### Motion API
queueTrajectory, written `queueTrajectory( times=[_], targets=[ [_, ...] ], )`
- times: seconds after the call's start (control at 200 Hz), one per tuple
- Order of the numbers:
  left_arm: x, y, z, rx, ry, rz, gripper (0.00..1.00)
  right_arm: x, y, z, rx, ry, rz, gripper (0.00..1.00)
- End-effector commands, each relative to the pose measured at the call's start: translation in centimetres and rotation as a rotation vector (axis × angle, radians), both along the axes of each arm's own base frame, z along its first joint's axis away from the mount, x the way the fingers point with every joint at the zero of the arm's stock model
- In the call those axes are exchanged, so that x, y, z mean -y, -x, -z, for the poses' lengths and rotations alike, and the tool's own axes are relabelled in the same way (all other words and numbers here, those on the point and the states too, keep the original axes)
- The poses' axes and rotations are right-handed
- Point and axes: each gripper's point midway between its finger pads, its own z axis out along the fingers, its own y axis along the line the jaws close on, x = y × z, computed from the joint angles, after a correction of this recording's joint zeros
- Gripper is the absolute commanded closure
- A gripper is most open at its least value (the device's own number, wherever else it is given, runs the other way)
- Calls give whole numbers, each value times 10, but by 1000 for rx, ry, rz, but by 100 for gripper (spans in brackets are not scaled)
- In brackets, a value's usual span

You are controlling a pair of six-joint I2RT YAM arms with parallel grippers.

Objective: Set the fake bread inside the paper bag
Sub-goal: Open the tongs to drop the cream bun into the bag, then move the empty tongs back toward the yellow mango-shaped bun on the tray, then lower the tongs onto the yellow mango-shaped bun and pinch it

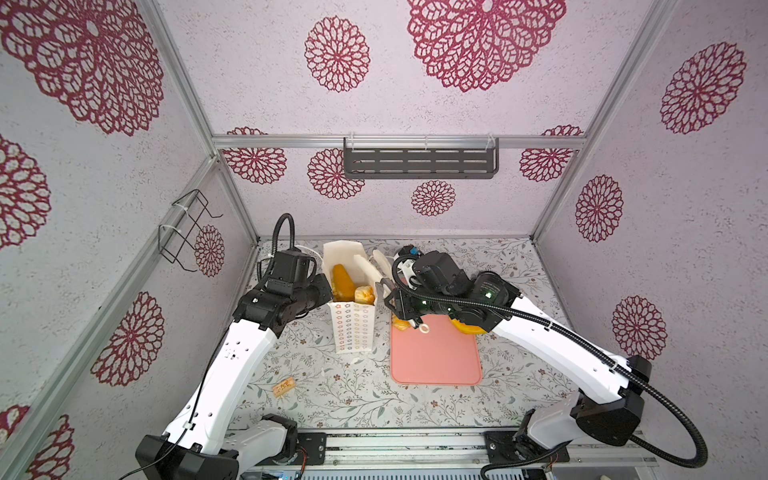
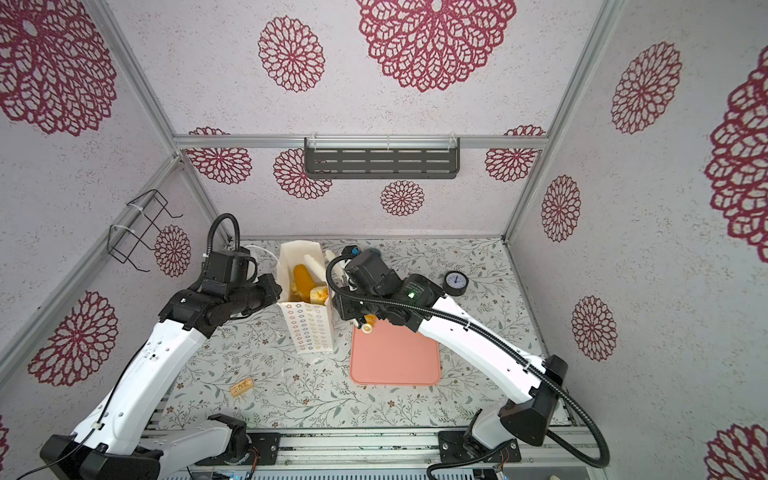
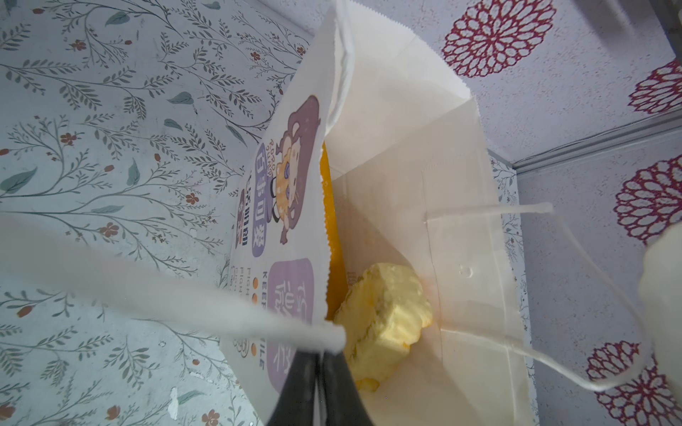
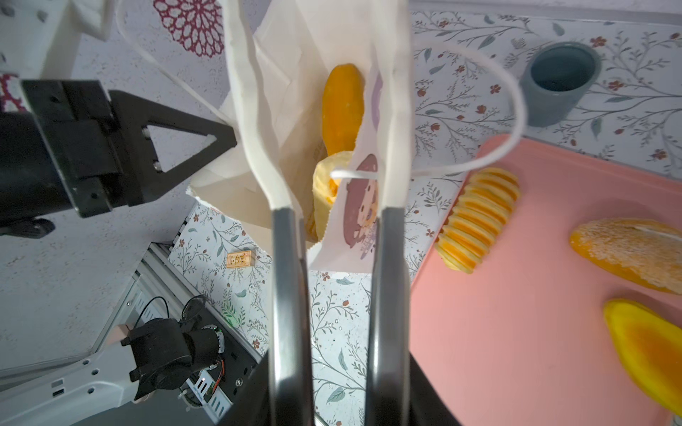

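Observation:
The paper bag [image 1: 353, 332] stands upright with its mouth wide. Inside lie an orange long roll [image 1: 343, 277] and a pale yellow bun [image 3: 387, 313] of fake bread. My left gripper [image 3: 321, 354] is shut on the rim of the bag's picture side. My right gripper [image 4: 317, 33] is open over the other broad wall, one white fingertip [image 1: 365, 270] above the mouth, with nothing held. More bread lies on the pink mat [image 4: 516, 332]: a ridged loaf [image 4: 479, 217], a sugar-dusted loaf [image 4: 627, 254] and an orange oval [image 4: 649, 346].
A small tan cork-like piece [image 1: 284, 386] lies on the floral table in front of the bag. A grey cup [image 4: 561, 81] stands behind the mat and a small round gauge [image 2: 456, 283] to its right. A dark shelf [image 1: 419, 162] and a wire rack [image 1: 187, 228] hang on the walls.

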Motion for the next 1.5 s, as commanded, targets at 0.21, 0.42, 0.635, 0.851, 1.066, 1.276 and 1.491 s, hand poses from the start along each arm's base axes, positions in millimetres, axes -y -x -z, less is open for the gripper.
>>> queueTrajectory(
  times=[0.21,0.42,0.635,0.851,1.066,1.276,1.491],
  targets=[
    [0,-4,-5,30,-4,9,66,150,-13,-2,12,-29,352,61],
    [2,-4,-2,35,-8,24,40,210,7,86,-187,16,511,62],
    [4,-5,0,34,-11,42,31,237,21,141,-325,-58,607,61],
    [8,-7,1,37,-1,62,31,240,28,180,-449,-182,632,59],
    [8,-3,5,39,3,63,31,240,30,198,-510,-247,642,51],
    [7,-1,6,40,5,62,31,241,24,207,-535,-292,658,48],
    [6,0,7,39,4,56,31,242,19,211,-548,-312,666,45]
  ],
)
